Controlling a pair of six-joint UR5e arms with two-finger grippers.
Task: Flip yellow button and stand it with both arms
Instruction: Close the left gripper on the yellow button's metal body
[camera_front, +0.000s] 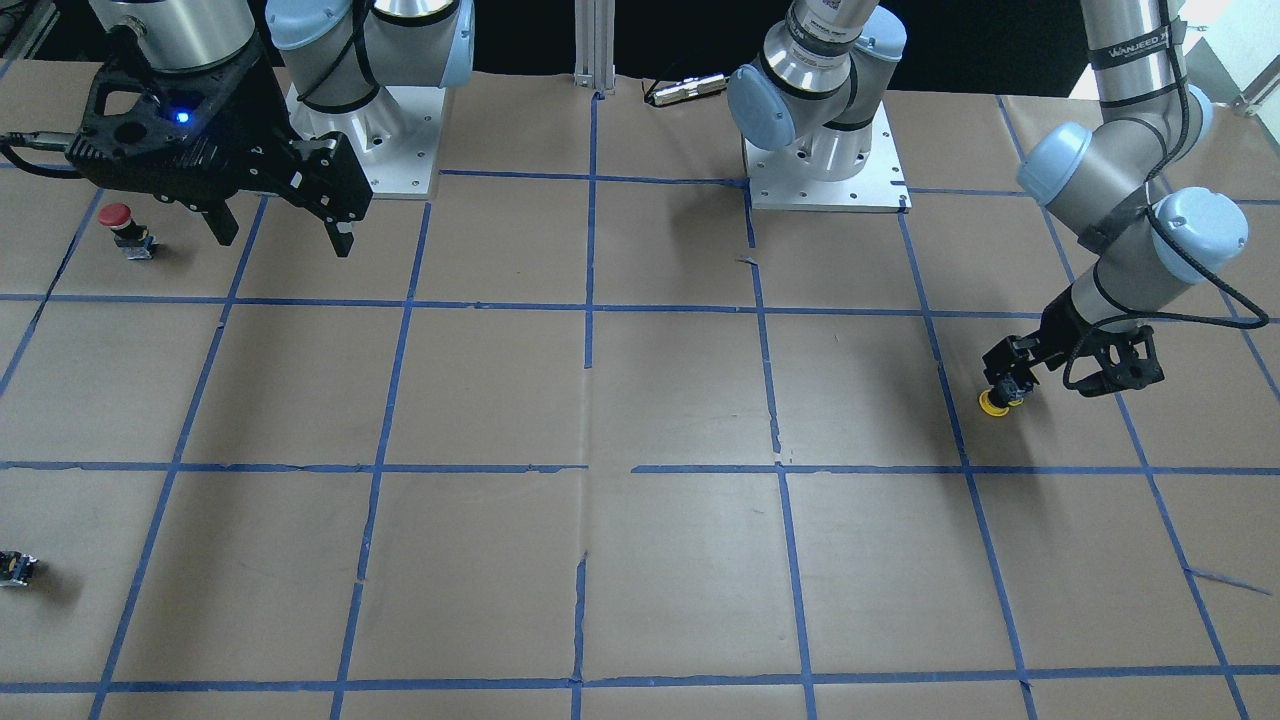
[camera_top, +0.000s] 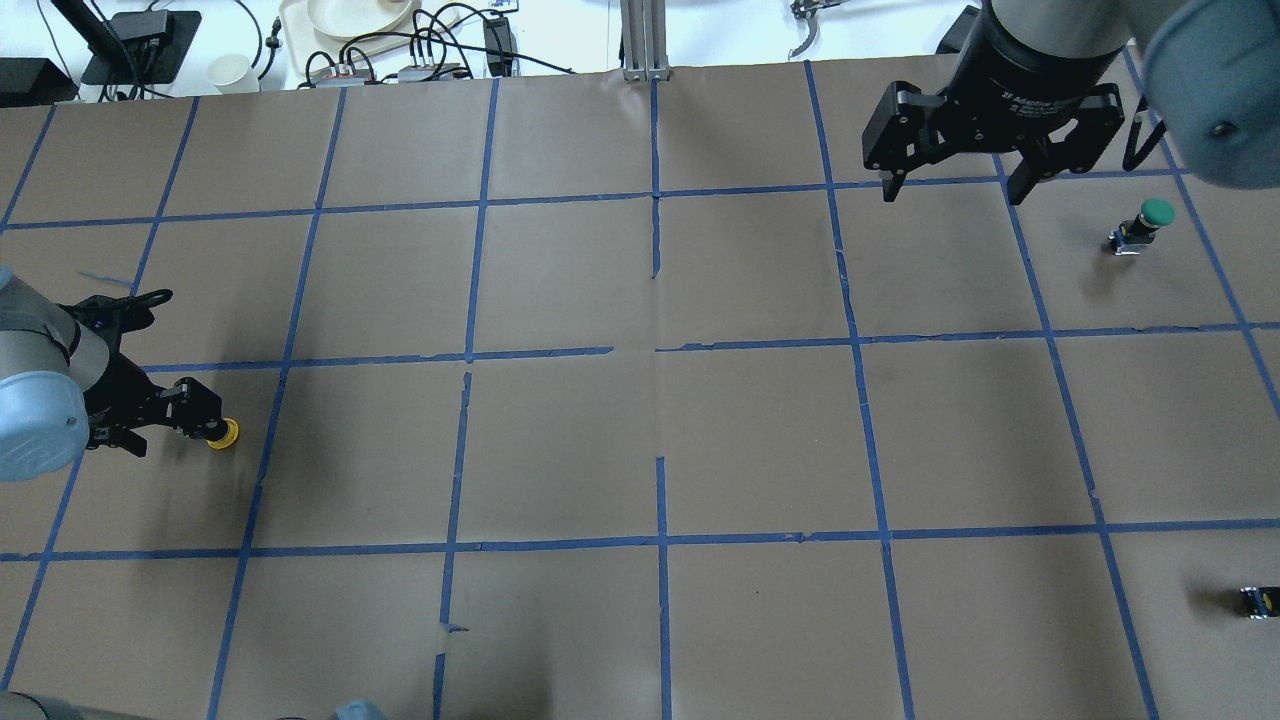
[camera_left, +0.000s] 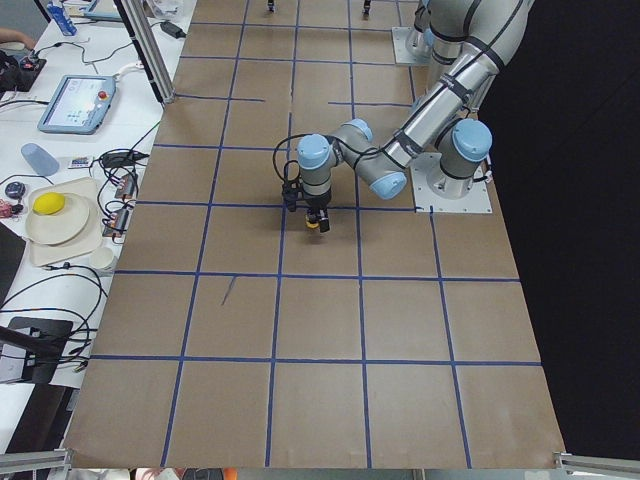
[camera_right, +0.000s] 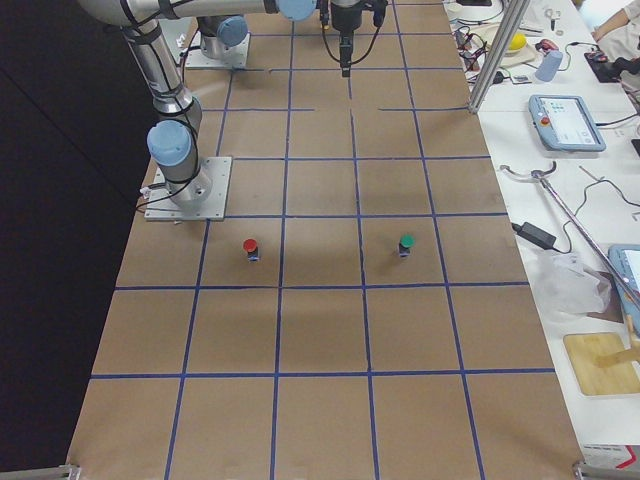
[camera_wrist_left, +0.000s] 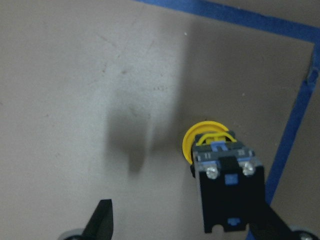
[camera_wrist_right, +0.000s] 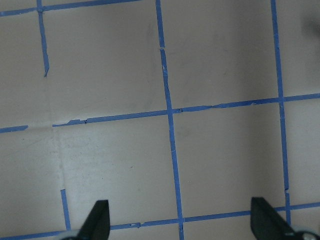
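The yellow button (camera_wrist_left: 226, 187) stands upside down, its yellow cap (camera_front: 993, 402) on the paper and its black blocky base pointing up at the wrist camera. My left gripper (camera_wrist_left: 187, 217) is low over it and open. The button's base lies against one finger, and the other finger (camera_wrist_left: 102, 220) is well clear of it. The overhead view shows the same cap (camera_top: 225, 433) at the table's left, just past the left gripper (camera_top: 200, 418). My right gripper (camera_front: 282, 228) hangs open and empty above the far right part of the table, away from the button.
A red-capped button (camera_front: 115, 215) stands near the right gripper. A green-capped button (camera_top: 1155, 212) shows below that gripper in the overhead view. The small black part (camera_front: 15, 568) at the picture's edge is a capped button's base, its cap out of view. Blue tape lines grid the brown paper.
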